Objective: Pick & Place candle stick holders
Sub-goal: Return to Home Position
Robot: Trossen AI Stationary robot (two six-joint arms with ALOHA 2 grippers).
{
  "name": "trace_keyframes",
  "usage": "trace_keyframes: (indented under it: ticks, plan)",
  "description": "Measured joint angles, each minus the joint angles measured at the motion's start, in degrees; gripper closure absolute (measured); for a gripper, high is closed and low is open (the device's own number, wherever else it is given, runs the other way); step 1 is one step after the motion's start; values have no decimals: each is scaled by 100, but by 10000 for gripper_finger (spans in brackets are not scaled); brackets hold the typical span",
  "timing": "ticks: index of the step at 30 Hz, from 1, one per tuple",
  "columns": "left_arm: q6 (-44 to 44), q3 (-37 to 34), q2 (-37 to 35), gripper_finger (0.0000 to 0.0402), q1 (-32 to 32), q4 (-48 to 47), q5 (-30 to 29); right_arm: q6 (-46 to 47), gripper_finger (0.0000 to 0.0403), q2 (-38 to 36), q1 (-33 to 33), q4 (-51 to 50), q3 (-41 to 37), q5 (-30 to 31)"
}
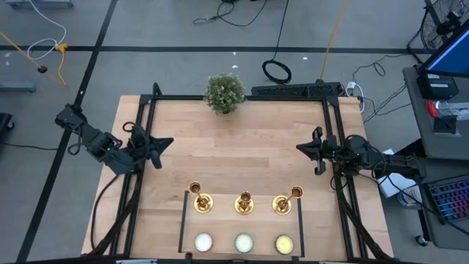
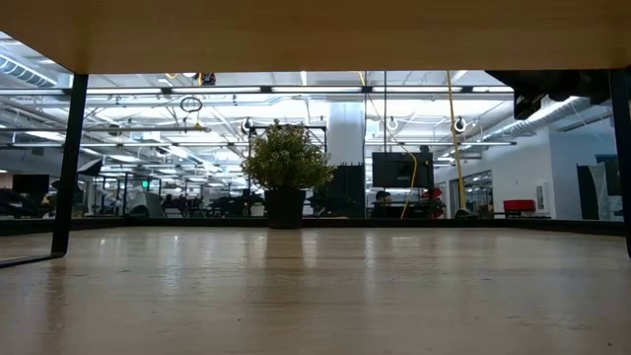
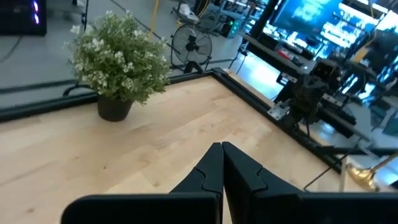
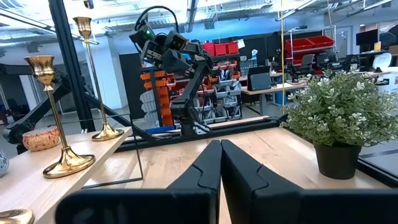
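Your left arm and right arm, flanking the table: matte black, jointed segments; a green light on the left; each ends in angular black fingers.

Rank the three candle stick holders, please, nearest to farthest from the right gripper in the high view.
1. right candle stick holder, row end toward the right gripper.
2. middle candle stick holder, row's centre.
3. left candle stick holder, far end.

Grey floor, ceiling lights, red bins
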Motion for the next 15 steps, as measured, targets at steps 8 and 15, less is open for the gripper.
trace_keyframes:
  ticks: [8,15]
  plan:
    - [601,0,-3,399,-8,60,147,-1,396,0,0,3,-2,0]
    - [1306,0,-37,400,-9,614,807,0,399,0,0,5,-2,-1]
